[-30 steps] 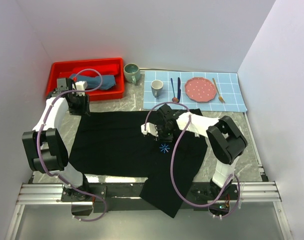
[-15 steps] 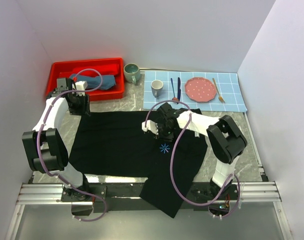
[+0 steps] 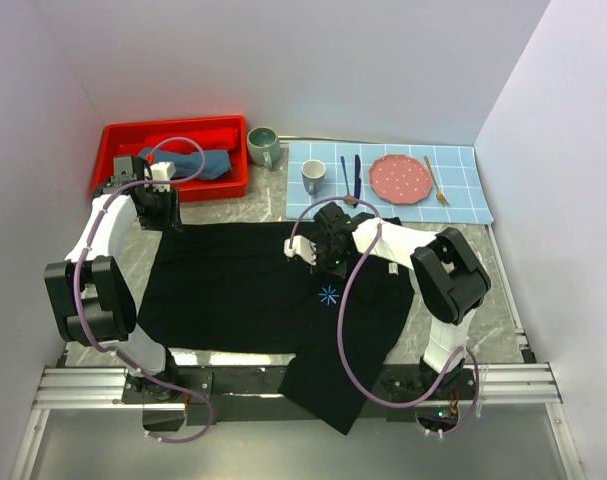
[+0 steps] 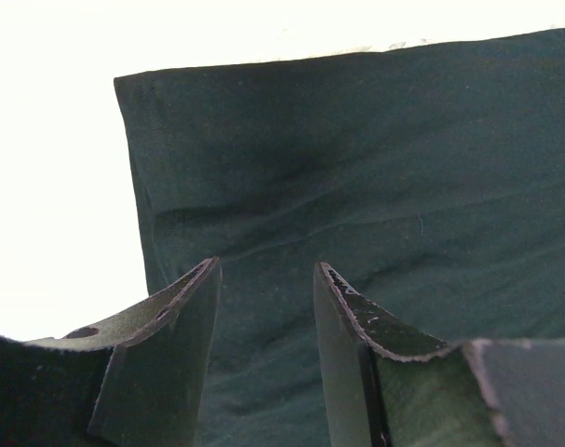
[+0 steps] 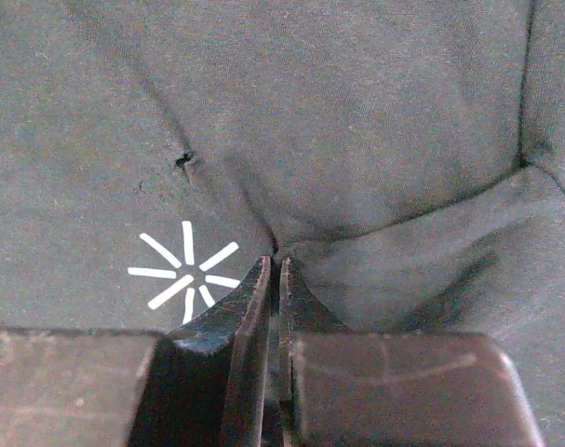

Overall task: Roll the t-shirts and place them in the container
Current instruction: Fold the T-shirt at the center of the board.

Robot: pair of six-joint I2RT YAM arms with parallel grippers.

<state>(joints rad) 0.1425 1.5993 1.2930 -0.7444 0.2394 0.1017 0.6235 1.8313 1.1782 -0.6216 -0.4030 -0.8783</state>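
A large black t-shirt (image 3: 243, 290) lies spread flat on the table, its light-blue starburst logo (image 3: 330, 295) facing up. My right gripper (image 3: 328, 255) sits just beyond the logo. In the right wrist view the right gripper (image 5: 275, 259) is shut on a small pinched fold of the black t-shirt (image 5: 356, 121), with the logo (image 5: 184, 276) just to its left. My left gripper (image 3: 163, 215) stands at the shirt's far left corner. In the left wrist view the left gripper (image 4: 266, 270) is open over the black t-shirt (image 4: 375, 158). A slate-blue rolled t-shirt (image 3: 188, 162) lies in the red bin (image 3: 173, 132).
A green mug (image 3: 262, 145) stands beside the bin. The blue-checked placemat (image 3: 463, 190) at the back right holds a grey mug (image 3: 314, 177), cutlery (image 3: 349, 178) and a pink plate (image 3: 399, 178). The shirt's lower part hangs over the table's near edge (image 3: 328, 400).
The right jaws have closed on a fold of the black shirt, and that gripper has shifted slightly toward the far side. The left arm has not moved.
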